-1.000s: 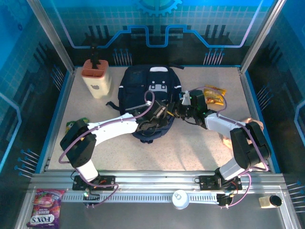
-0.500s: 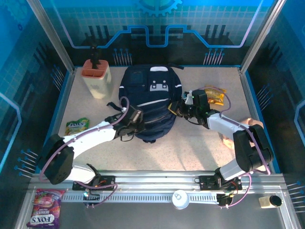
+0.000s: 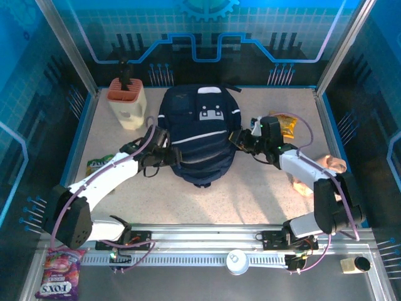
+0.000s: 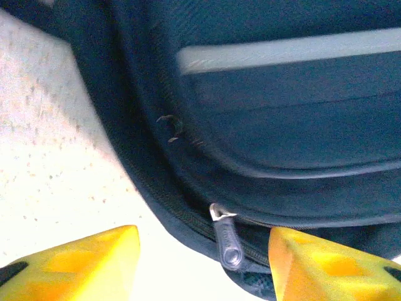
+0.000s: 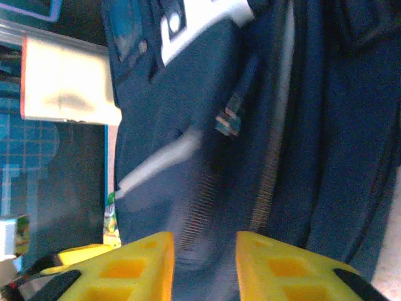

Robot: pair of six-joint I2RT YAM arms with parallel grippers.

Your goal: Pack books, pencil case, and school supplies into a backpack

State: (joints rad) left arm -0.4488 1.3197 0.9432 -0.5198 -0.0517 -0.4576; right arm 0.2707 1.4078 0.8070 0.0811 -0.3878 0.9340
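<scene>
The navy backpack (image 3: pixel 197 135) with white stripes lies flat in the middle of the table, and its zipper looks closed. My left gripper (image 3: pixel 166 155) sits at its left side, jaws open. In the left wrist view a clear zipper pull (image 4: pixel 227 243) hangs free between the wide-apart yellow fingers (image 4: pixel 94 257) of the left gripper (image 4: pixel 203 244). My right gripper (image 3: pixel 238 139) is at the backpack's right side. Its fingers (image 5: pixel 144 263) stand apart over blurred backpack fabric and a zipper line (image 5: pixel 200 207). The books and the pencil case are hidden from view.
A beige holder with a terracotta top (image 3: pixel 127 103) stands at the back left. A green snack packet (image 3: pixel 100 166) lies under the left arm, a yellow-orange one (image 3: pixel 283 124) behind the right gripper. A pink object (image 3: pixel 329 164) lies at the right edge.
My left arm swung from the backpack's front to its left side and its jaws opened, letting go of the zipper pull. The right jaws parted. The backpack now lies flatter.
</scene>
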